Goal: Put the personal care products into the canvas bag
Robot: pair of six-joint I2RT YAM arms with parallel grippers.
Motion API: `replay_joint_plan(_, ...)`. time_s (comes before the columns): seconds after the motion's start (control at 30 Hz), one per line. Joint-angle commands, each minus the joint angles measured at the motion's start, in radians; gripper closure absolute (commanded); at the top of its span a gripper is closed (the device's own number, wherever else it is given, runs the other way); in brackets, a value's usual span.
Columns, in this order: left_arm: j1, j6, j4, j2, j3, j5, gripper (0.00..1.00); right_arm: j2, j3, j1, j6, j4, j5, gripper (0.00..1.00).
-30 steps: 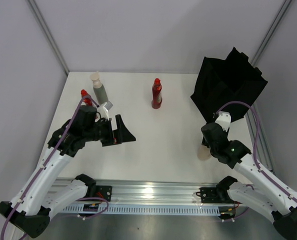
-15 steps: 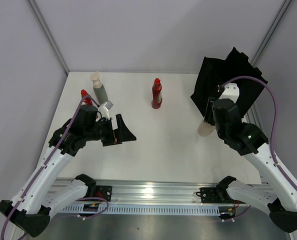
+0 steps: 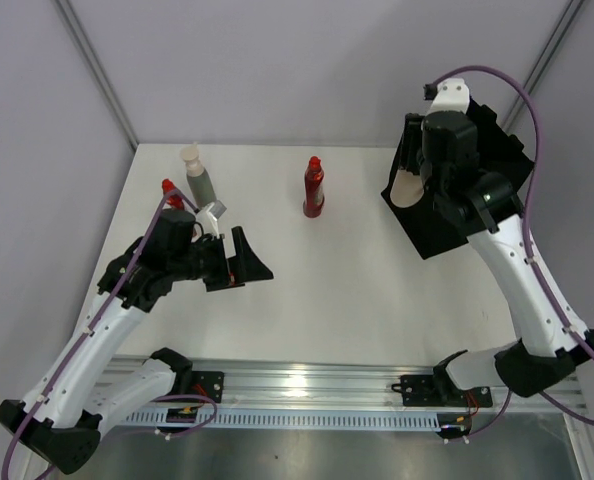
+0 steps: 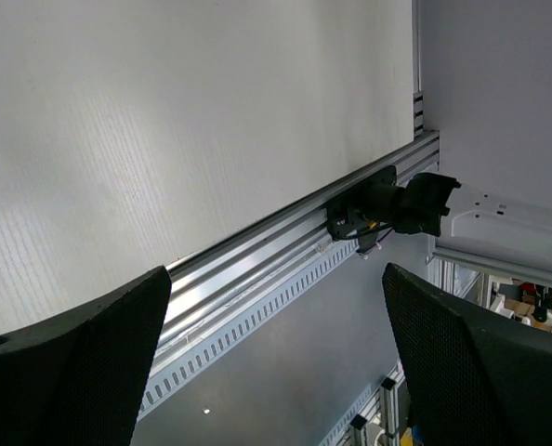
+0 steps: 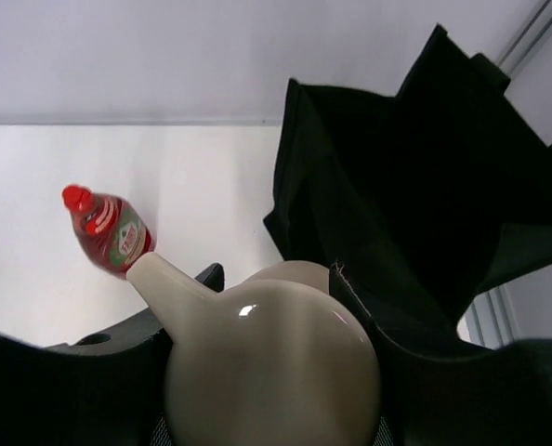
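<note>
We saw the white table w/ the black canvas bag slumped at its far right corner, floppy & dark inside.

The right gripper was up high by the bag's left edge, clamped tight on the beige bottle. In the wrist view the beige bottle filled the space btw the fingers. Its neck poked ahead & a bit left, toward the all-red bottle. The bag lay ahead & to the right of it. So we think the next move turns on that one thing: the bottle hung over the bag's near-left rim, not over the middle, & the mouth lay to the right & farther out. It prob. needs to go that way before letting go, or it could hit the rim & roll onto the table. We couldn't tell how wide the mouth was, b/c the folds were too dark.

The left gripper hung well above the table's left side, jaws spread wide, holding nothing.

Three bottles were out on the table:
- all-red bottle, far middle
- grey-green bottle, far left
- red-capped bottle, just beside the left arm, partly hidden

The left arm was nearer the last two.
</note>
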Motion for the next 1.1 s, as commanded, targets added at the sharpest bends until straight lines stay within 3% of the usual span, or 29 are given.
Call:
replay_joint_plan(0.0, -0.006, -0.015, 0.026, -0.019, -0.006, 0.011, 0.01, 0.052, 0.174, -0.059, -0.069, 0.158, -0.025, 1.0)
replay_joint_plan(0.4, -0.003, 0.0, 0.006, -0.019, 0.005, -0.004, 0.01, 0.348, 0.676, -0.303, -0.005, 0.171, -0.124, 1.0)
replay_joint_plan(0.63, -0.003, 0.005, -0.008, -0.014, 0.014, -0.027, 0.01, 0.325, 0.532, -0.426, 0.017, 0.253, -0.193, 1.0)
replay_joint_plan(0.9, -0.005, -0.02, -0.008, -0.002, -0.007, -0.038, 0.01, 0.354, 0.437, -0.474, 0.003, 0.265, -0.281, 1.0)
replay_joint_plan(1.07, -0.005, -0.034, -0.012, 0.001, -0.015, -0.042, 0.01, 0.279, 0.179, -0.494, 0.0, 0.409, -0.269, 1.0)
